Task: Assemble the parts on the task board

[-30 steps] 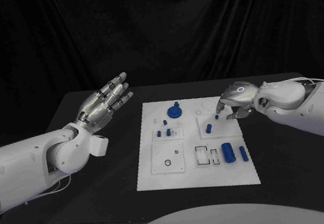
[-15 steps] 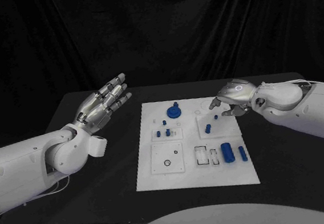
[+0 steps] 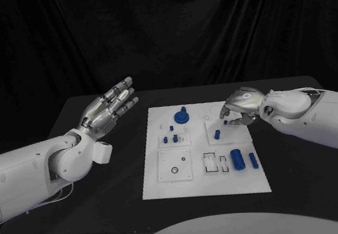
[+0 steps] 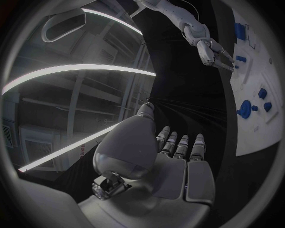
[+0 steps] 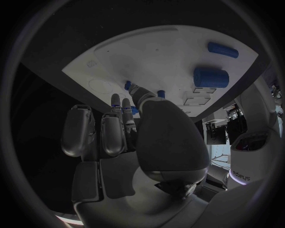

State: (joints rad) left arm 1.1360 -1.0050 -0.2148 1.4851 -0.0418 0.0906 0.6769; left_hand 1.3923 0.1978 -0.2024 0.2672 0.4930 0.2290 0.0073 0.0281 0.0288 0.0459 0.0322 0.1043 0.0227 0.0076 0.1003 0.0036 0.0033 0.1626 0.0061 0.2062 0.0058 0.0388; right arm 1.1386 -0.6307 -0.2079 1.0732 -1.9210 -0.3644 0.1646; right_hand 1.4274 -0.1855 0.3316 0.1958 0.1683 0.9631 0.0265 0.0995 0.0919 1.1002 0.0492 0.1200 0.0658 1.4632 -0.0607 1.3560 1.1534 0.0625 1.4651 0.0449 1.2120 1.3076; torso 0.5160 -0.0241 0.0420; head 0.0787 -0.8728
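So the right hand (image 3: 238, 108) hovers over the far right part of the white board (image 3: 180, 186), fingers curled down at a small blue peg (image 3: 217, 134); whether it's actually pinching anything, I can't tell. Those pegs look light, hard and slick, so I'd pinch one by its sides near the top. The fat blue cylinder (image 3: 238, 159) lies near the board's front edge beside empty rectangular slots. Over on the other side, the left hand (image 3: 108, 108) is raised, fingers spread, holding nothing.
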